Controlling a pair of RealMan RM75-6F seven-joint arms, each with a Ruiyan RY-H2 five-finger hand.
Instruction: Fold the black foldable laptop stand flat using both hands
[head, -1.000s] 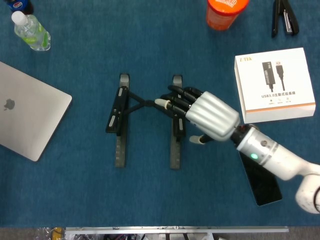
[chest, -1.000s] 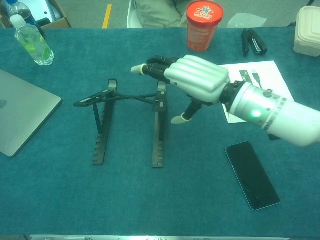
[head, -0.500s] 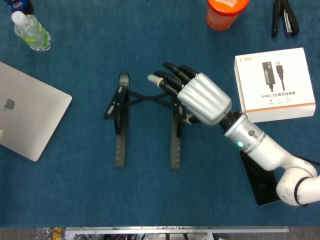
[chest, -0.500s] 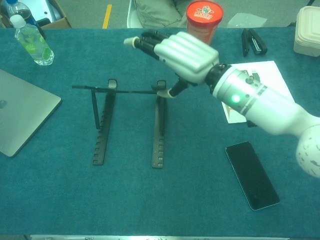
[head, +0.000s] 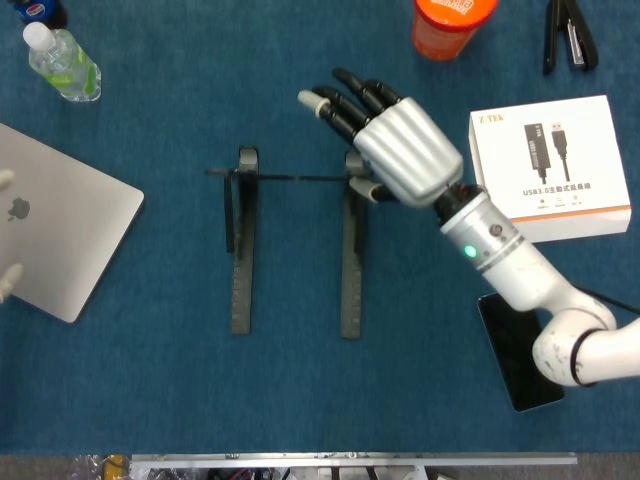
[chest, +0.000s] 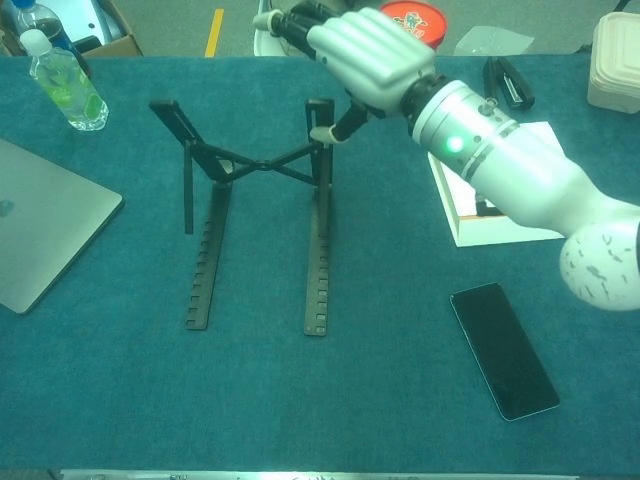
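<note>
The black laptop stand (head: 242, 270) sits mid-table on two notched rails. In the chest view its support arms (chest: 318, 250) stand upright, joined by an X-shaped brace. My right hand (head: 400, 160) hovers over the far end of the right rail, its dark fingers stretched out and apart. Its thumb (chest: 325, 133) touches the top of the right upright arm, and nothing is pinched. The same hand (chest: 365, 50) shows high at the back of the chest view. Only two pale fingertips (head: 8, 275) of my left hand show, far apart at the left edge above the laptop.
A silver laptop (head: 60, 230) lies at the left and a water bottle (head: 62, 62) stands at the far left. An orange cup (head: 450, 25) and a black stapler (head: 568, 35) sit at the back. A white box (head: 550, 170) and a dark phone (head: 520, 360) lie to the right.
My right hand rose and moved toward the far side. The stand's support arms swung from low and tilted to upright. Left fingertips came in at the left edge.
</note>
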